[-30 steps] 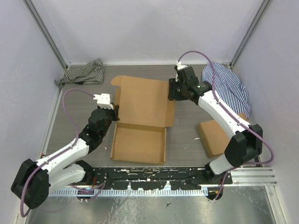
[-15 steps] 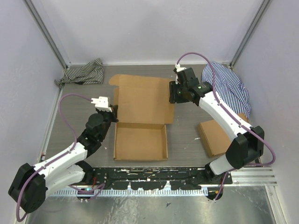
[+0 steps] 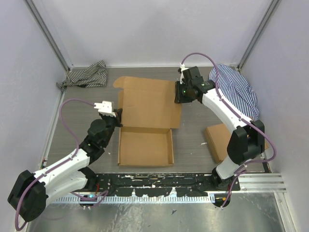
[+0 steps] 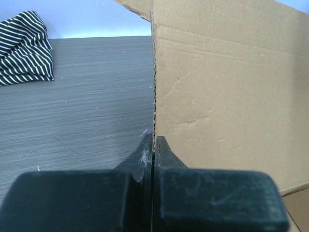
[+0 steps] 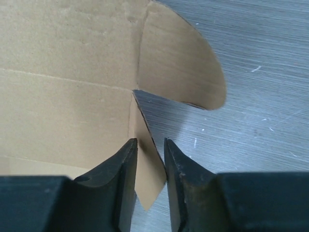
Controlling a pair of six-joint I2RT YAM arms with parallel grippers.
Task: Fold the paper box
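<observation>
Right gripper (image 5: 150, 147) straddles paper box (image 3: 147, 104) flap near striped cloth (image 3: 236, 89).

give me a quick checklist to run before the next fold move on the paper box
1. left end effector clamped on the left edge of the paper box: ok, jaws shut on the cardboard.
2. right end effector gripping the side flap: not ok, the jaws straddle it with a gap.
3. side flap lined up between the right jaws: ok.
4. second box apart from the paper box: ok.
5. right arm free of the striped cloth: cannot tell, they overlap in the top view.
</observation>
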